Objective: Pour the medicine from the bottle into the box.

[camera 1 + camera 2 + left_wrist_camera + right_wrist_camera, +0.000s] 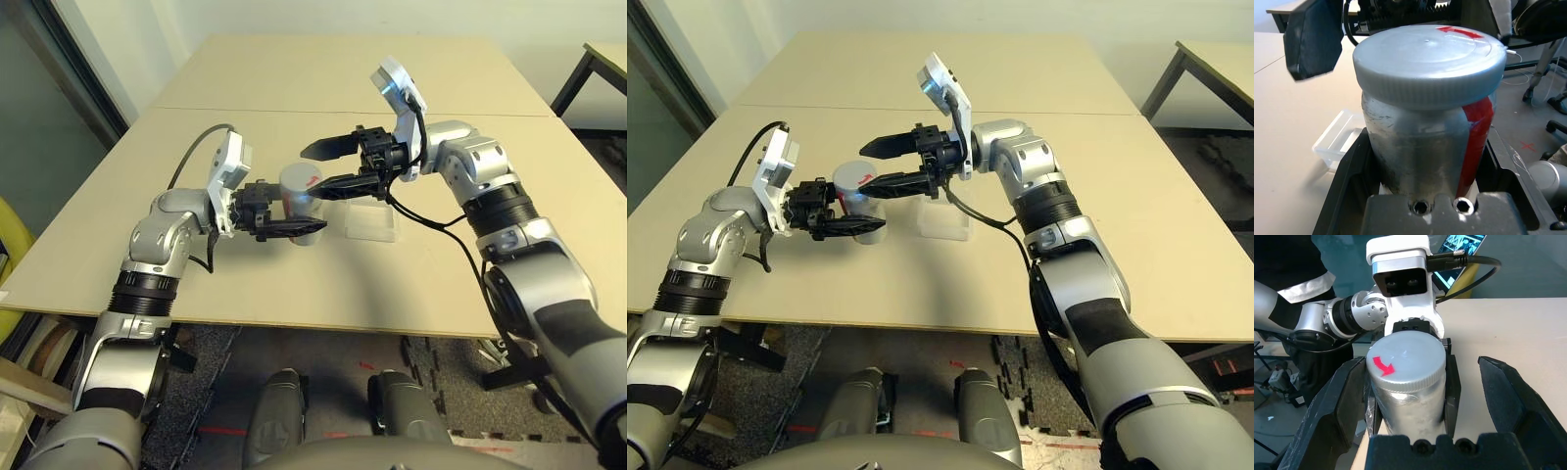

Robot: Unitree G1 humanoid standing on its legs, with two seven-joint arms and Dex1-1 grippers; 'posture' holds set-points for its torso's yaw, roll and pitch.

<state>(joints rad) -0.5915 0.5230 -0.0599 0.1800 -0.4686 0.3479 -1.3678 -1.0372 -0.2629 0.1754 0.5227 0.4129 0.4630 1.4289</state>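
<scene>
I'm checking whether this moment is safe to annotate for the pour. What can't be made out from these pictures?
- What the bottle holds: its cap is on and its wall is cloudy in both wrist views.
- Whether the box holds anything: its clear plastic is too faint in the eye views, and the bottle hides part of it in the left wrist view.
- The bottle's base: the left gripper hides it.

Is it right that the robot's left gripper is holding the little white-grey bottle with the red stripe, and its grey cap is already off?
Not quite. The left gripper does hold the white-grey plastic bottle with the red stripe, but its round grey cap is on, not off. The left wrist view shows it sitting on top of the bottle, and the right wrist view shows the open right gripper around it.
</scene>
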